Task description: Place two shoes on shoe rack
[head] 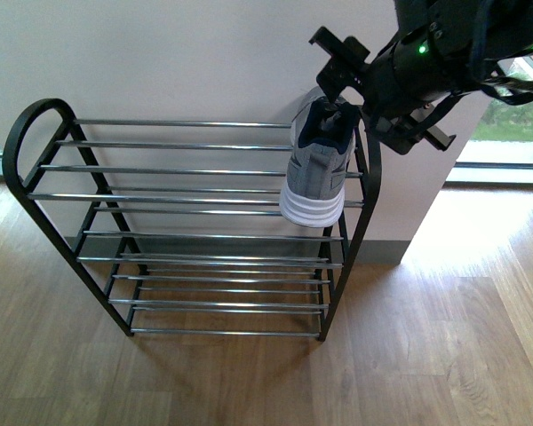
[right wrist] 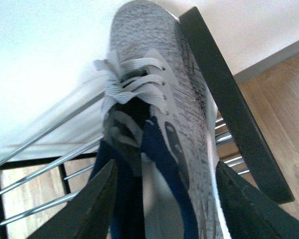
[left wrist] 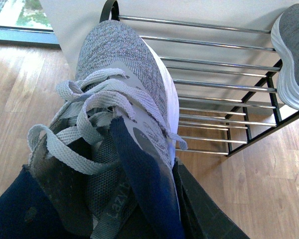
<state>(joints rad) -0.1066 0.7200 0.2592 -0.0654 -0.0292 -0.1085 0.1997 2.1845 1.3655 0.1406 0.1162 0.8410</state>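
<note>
1. Wooden floor (head: 249,382) and a white wall (head: 160,53) are seen, and the shoe rack (head: 186,197) is placed against this wall. One shoe is lying on its chrome shelves.
2. The first shoe (head: 318,173) is being let go at its heel opening by the right hand (head: 336,105), which is opening. It is laid toe to the wall at the right end of the top shelf.
3. Whether its toe is touching a bar cannot be told surely from these views.
4. The second shoe (left wrist: 124,64) is clamped at its opening by the left hand (left wrist: 122,191). It is held in the air by the rack's left end, on no shelf.
5. Only the first shoe is judged laid down: the second is still to be laid down and released.
</note>
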